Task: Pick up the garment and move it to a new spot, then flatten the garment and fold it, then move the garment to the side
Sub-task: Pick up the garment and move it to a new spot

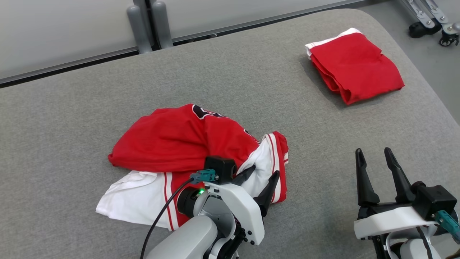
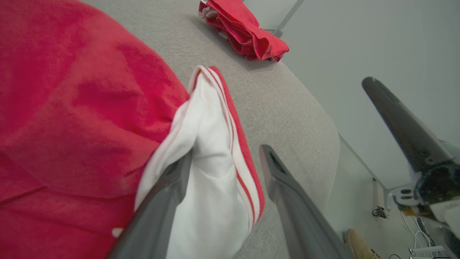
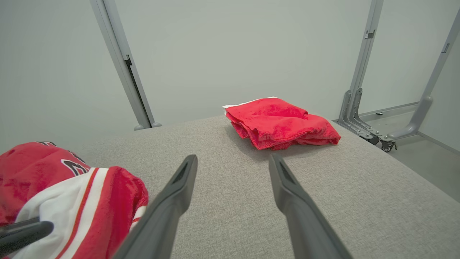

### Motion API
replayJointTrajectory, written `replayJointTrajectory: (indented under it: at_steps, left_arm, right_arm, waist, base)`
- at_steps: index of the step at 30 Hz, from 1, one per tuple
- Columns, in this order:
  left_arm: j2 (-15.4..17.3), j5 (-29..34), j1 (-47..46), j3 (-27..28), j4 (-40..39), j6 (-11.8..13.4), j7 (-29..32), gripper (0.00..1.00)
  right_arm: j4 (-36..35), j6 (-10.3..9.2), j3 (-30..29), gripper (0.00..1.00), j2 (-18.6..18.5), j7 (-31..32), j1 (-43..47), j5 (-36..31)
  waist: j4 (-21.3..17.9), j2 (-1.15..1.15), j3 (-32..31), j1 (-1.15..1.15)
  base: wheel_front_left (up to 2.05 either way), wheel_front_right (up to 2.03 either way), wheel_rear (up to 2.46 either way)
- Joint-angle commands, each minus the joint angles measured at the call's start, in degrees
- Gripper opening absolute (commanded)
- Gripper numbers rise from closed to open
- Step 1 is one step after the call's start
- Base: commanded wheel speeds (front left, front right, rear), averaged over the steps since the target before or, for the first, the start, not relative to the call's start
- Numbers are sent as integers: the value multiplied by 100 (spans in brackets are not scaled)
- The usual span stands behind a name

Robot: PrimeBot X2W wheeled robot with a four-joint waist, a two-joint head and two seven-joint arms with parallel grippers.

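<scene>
A crumpled red and white sports shirt lies in a heap on the soft grey counter, close to the near edge and about halfway along it. The left pincer sits at the shirt's right end. Its two dark fingers are apart, with a white fold with red stripes between them. One finger touches the white cloth, and nothing is squeezed. The right pincer is over bare counter near the near right corner, fingers wide apart, holding nothing. A folded red cloth rests by the far right corner, well apart from the shirt.
</scene>
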Motion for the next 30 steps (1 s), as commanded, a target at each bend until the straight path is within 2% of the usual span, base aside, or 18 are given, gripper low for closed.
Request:
replayJointTrajectory:
  at_steps: [1, 4, 9, 13, 17, 20, 23, 26, 28, 30]
  left_arm:
    - [25, -71, -118, -9, 13, -85, -154, 100]
    - [49, 21, -146, -23, 97, -151, -424, 100]
    - [455, 277, 211, 178, -160, -28, -1233, 100]
    - [922, 333, 788, 608, -625, 331, -1681, 100]
    - [1325, 472, 1594, 1126, -1051, 760, -1832, 100]
    - [1393, 612, 2201, 1718, -1378, 907, -1855, 100]
    - [1391, 989, 2867, 2361, -1567, 848, -1853, 100]
    - [1209, 1346, 3407, 3024, -1671, 680, -1855, 100]
    - [1095, 1621, 3774, 3398, -1693, 536, -1856, 100]
    - [894, 1966, 4149, 3891, -1702, 272, -1856, 100]
  right_arm:
    - [-31, 0, -29, 100, -22, -28, -9, -42]
    - [-57, -1, -88, 100, -26, -28, 29, -124]
    - [-182, -1, -269, 100, -26, -28, 189, -371]
    - [-265, -1, -440, 100, -26, -28, 415, -581]
    - [-284, -1, -646, 100, -26, -28, 729, -765]
    - [-315, 0, -755, 100, -24, -27, 951, -847]
    - [-329, -1, -864, 100, -27, -27, 1157, -843]
    - [-320, -1, -976, 100, -27, -27, 1365, -766]
    - [-272, -1, -1013, 100, -27, -28, 1511, -710]
    - [-206, -1, -1030, 100, -27, -27, 1659, -637]
  waist:
    - [81, 0, -41, 0]
    - [197, 0, -114, 0]
    - [574, 0, -444, 0]
    - [914, 0, -802, 0]
    - [1284, 0, -1166, 0]
    - [1533, 0, -1336, 0]
    - [1753, 0, -1489, 0]
    - [1937, 0, -1649, 0]
    - [2027, 0, -1754, 0]
    - [2117, 0, -1858, 0]
  base:
    - [0, 0, 0]
    - [0, 0, 0]
    - [0, 0, 0]
    - [0, 0, 0]
    - [0, 0, 0]
    - [0, 0, 0]
    - [0, 0, 0]
    - [0, 0, 0]
    - [0, 0, 0]
    - [0, 0, 0]
